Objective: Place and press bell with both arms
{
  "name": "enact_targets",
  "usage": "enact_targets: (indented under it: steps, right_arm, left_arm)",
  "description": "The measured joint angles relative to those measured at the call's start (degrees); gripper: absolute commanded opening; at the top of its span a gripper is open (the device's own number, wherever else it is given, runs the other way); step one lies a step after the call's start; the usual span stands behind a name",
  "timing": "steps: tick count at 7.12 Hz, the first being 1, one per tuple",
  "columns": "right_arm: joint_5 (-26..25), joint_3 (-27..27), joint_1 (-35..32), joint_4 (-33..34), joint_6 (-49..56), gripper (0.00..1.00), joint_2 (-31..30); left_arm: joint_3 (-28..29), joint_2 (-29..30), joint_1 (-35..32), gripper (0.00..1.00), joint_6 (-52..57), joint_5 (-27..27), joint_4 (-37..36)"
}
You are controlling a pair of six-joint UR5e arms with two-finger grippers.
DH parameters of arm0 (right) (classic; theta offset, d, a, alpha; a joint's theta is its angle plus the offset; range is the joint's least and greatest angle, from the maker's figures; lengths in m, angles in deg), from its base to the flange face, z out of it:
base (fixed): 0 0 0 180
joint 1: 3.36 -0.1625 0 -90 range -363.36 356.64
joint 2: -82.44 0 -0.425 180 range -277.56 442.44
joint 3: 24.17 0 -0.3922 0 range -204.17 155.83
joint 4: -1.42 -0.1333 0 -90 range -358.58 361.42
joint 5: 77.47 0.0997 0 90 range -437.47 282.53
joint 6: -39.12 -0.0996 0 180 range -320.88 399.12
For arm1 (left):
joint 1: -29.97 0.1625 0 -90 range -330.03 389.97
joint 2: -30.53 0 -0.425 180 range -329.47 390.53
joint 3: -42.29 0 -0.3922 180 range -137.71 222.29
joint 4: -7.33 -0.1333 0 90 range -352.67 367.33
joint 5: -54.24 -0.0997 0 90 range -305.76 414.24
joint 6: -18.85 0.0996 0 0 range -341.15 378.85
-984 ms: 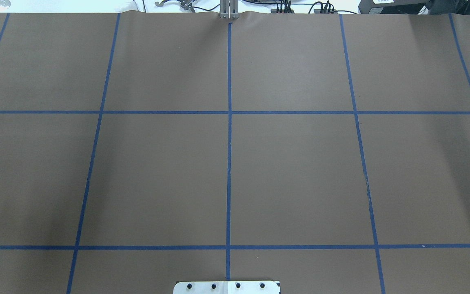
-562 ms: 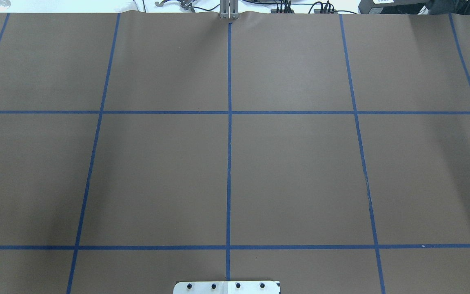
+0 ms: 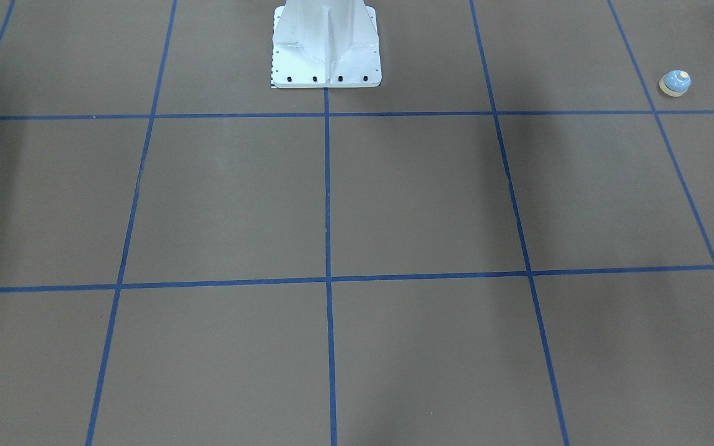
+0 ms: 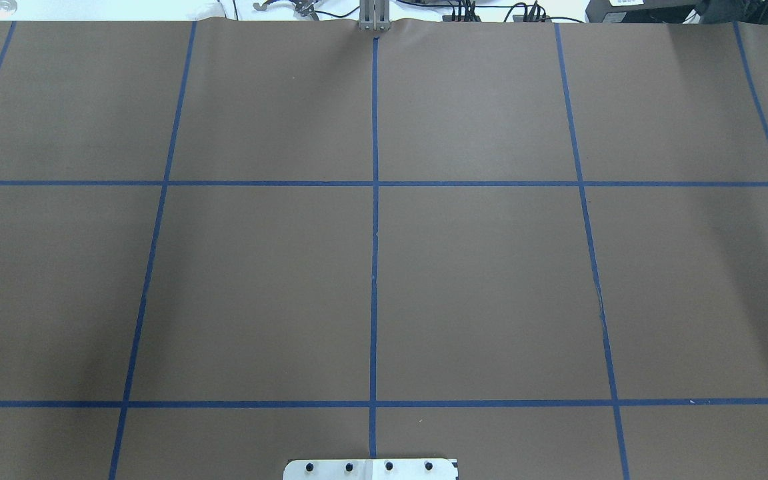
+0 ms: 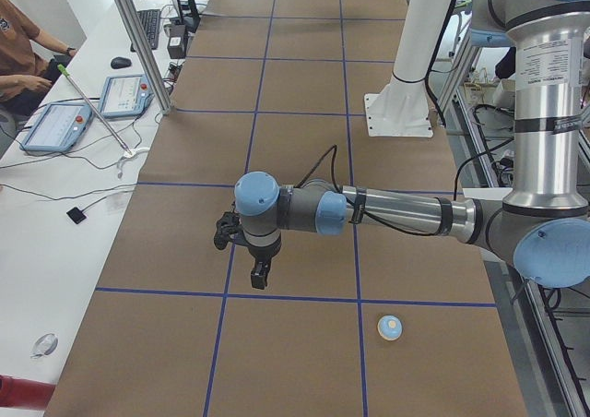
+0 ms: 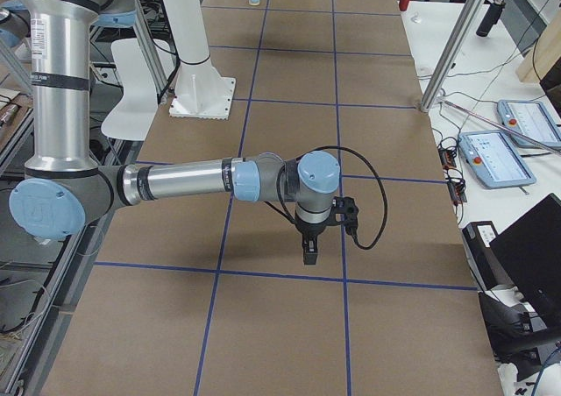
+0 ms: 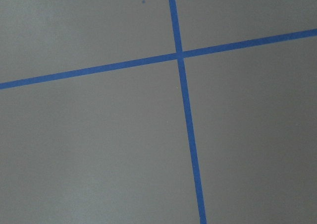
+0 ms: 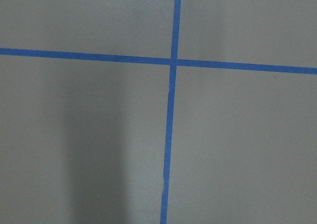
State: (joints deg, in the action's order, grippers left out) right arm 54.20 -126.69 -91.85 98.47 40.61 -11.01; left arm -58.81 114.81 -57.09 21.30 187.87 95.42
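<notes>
Opening stage of the task: nothing is yet accomplished. The bell (image 3: 675,83) stands upright and untouched on the counter (image 3: 419,198), toward the counter's end on the robot's left and near the robot-side edge, in a grid cell marked by blue tape lines (image 3: 327,198); no hand is near it. Still to do, as judged from this layout: reach the bell, grasp it, set it at its intended place, and press its top, with both arms taking part. The left arm (image 5: 387,216) extends roughly level from the robot-side edge out over the counter, its left hand (image 5: 259,277) pointing straight down above the surface, apart from it and well apart from the bell. The right arm (image 6: 184,181) mirrors this pose toward the counter's opposite end, its right hand (image 6: 309,254) likewise pointing down and clear of the surface. Each wrist camera looks onto a crossing of tape lines and shows no fingers, so it cannot be told whether either hand is spread or closed; neither appears to carry anything. The white pedestal (image 3: 326,43) stands at the middle of the robot-side edge.
</notes>
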Motion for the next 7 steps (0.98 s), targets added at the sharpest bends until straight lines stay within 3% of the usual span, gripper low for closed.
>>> enact_targets:
  steps: [1, 4, 7]
  right_arm:
    - [-1.1, -0.4, 0.1, 0.1, 0.0, 1.00, 0.9]
    - [-2.0, -1.1, 0.4, 1.4, -0.1, 1.00, 1.5]
    - [-1.7, -1.5, 0.4, 1.7, -0.2, 1.00, 1.2]
  left_arm:
    - [-0.7, -0.7, 0.0, 1.00, -6.1, -2.2, -1.0]
    - [-8.3, -7.8, 0.3, 1.00, -28.1, -16.2, -2.0]
    - [-14.5, -13.1, 3.8, 1.00, -51.8, -20.1, -2.2]
